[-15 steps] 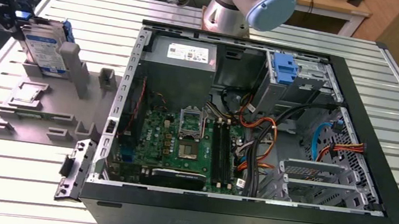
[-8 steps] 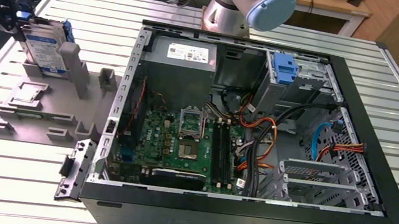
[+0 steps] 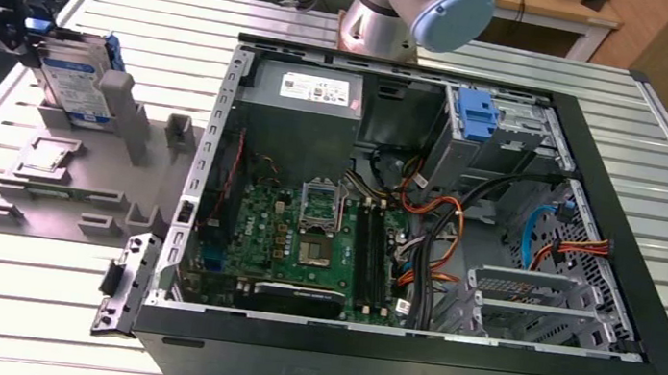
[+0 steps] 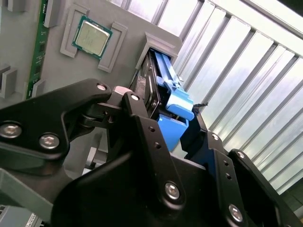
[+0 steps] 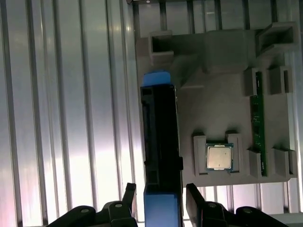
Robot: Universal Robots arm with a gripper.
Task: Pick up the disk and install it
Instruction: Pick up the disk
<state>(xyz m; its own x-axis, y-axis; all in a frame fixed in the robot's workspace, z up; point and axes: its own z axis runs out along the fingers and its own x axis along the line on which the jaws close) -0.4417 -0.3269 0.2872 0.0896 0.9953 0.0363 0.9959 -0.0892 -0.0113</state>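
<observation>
The disk (image 3: 73, 81) stands on edge in a slot of the grey holder plate (image 3: 87, 203), at the exterior view's left, beside the open computer case (image 3: 628, 313). Its white-and-blue label faces the camera there. My gripper (image 3: 35, 24) hangs over its upper end. In the first wrist view the disk (image 5: 162, 137) appears edge-on, dark with blue rails, and my gripper (image 5: 161, 195) straddles its near end, a thin gap showing on each side. In the second wrist view my gripper (image 4: 170, 111) has a black finger either side of the disk's blue rail (image 4: 173, 101). The gripper is open.
On the holder plate lie a processor chip (image 5: 219, 157) and a green memory stick (image 5: 258, 127). Inside the case are a motherboard (image 3: 302, 232), a grey power-supply box (image 3: 307, 97), bundled cables (image 3: 443, 241) and an upright blue bracket (image 3: 479, 119) in the drive bay. The ribbed metal table (image 3: 21, 302) lies all around.
</observation>
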